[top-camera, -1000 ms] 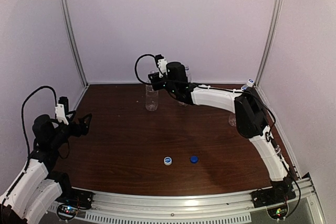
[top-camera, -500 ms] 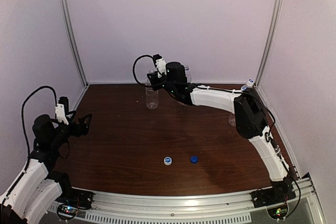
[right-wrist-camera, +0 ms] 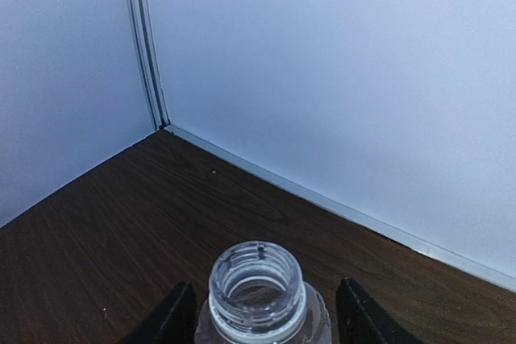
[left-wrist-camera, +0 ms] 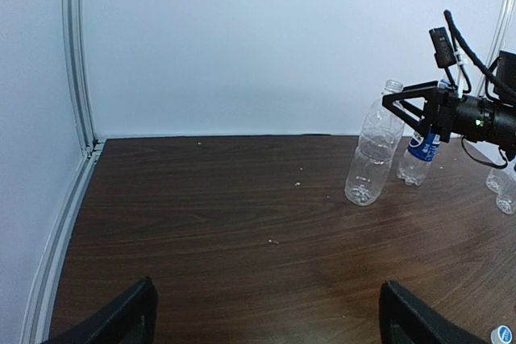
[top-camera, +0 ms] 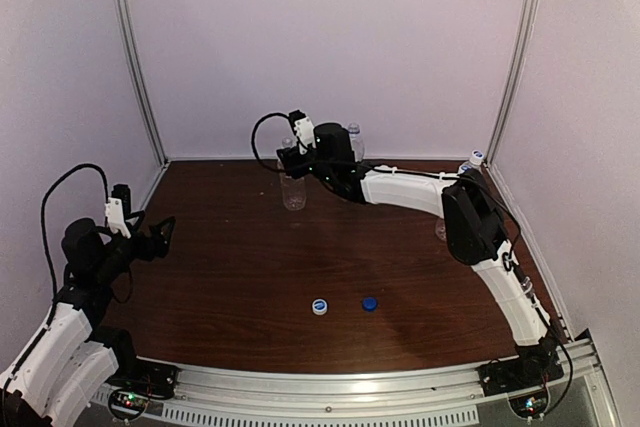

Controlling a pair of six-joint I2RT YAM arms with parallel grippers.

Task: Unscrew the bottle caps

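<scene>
Right gripper (right-wrist-camera: 260, 316) fingers apart, straddling the open neck of the clear plastic bottle (left-wrist-camera: 371, 163), bottom centre. Left gripper (left-wrist-camera: 266, 324) apart too, idle. Risk: finger clips neck, empty bottle topples.

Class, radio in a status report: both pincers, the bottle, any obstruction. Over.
Left pincer open, holding nothing. Right pincer open, straddling neck of uncapped bottle. White-blue cap, dark blue cap loose on table. Blue-labelled bottle close behind.
</scene>
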